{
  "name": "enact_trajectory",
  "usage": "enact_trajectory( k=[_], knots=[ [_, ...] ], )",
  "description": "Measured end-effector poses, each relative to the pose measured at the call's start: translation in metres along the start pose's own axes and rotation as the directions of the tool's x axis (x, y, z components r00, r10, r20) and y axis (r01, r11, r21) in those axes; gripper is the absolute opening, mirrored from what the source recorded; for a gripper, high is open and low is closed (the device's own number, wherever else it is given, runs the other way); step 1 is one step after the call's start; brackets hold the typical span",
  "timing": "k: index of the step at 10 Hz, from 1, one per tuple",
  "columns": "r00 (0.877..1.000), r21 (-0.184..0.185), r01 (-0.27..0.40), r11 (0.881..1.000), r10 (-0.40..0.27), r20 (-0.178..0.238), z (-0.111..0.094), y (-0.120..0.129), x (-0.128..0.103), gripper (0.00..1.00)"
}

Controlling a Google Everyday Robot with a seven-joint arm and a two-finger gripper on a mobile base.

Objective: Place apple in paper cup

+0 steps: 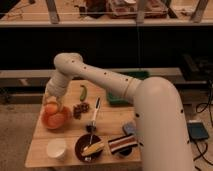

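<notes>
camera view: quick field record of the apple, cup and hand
hand: shut on apple, over red bowl, left side of table
apple: in hand, above red bowl
cup: front left corner of table, apart from hand
task: apple not yet in cup

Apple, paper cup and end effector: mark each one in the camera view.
apple (51,110), camera view, its lower front face.
paper cup (56,151), camera view, its white side wall.
end effector (52,103), camera view, midway between its fingertips, shut on the apple above the orange-red bowl (63,121).
</notes>
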Motion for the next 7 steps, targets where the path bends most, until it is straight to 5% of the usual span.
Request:
enact_trajectory(
  k=[2,7],
  knots=[
    [0.998,-0.043,0.009,0.999,-0.006,0.06,0.003,-0.005,-0.027,0.13],
    [0.997,-0.049,0.004,0.999,-0.001,0.071,-0.001,-0.004,-0.034,0.13]
  ],
)
